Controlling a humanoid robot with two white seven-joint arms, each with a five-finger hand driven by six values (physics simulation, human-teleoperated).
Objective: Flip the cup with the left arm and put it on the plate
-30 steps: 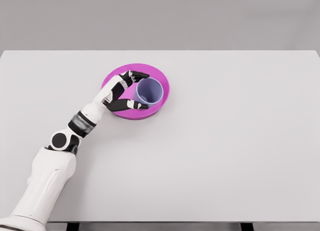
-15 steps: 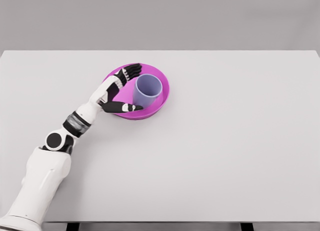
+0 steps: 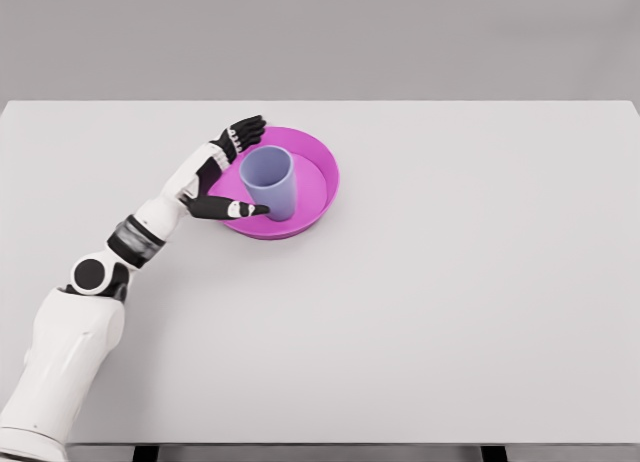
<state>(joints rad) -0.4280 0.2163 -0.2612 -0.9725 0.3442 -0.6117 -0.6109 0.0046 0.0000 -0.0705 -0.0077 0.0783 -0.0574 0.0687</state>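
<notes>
A pale blue cup (image 3: 269,181) stands upright, mouth up, inside the magenta plate (image 3: 318,178) on the white table. My left hand (image 3: 236,168) is just to the cup's left with its fingers spread open, one fingertip (image 3: 258,210) near the cup's base. The hand holds nothing. My left arm comes in from the lower left. The right arm does not show.
The white table (image 3: 450,282) spans the whole view, its far edge near the top and its front edge near the bottom. Only the plate and the cup lie on it.
My left hand has let go of the cup, spread its fingers and drawn back to the left. The cup has come to stand slightly further left on the plate.
</notes>
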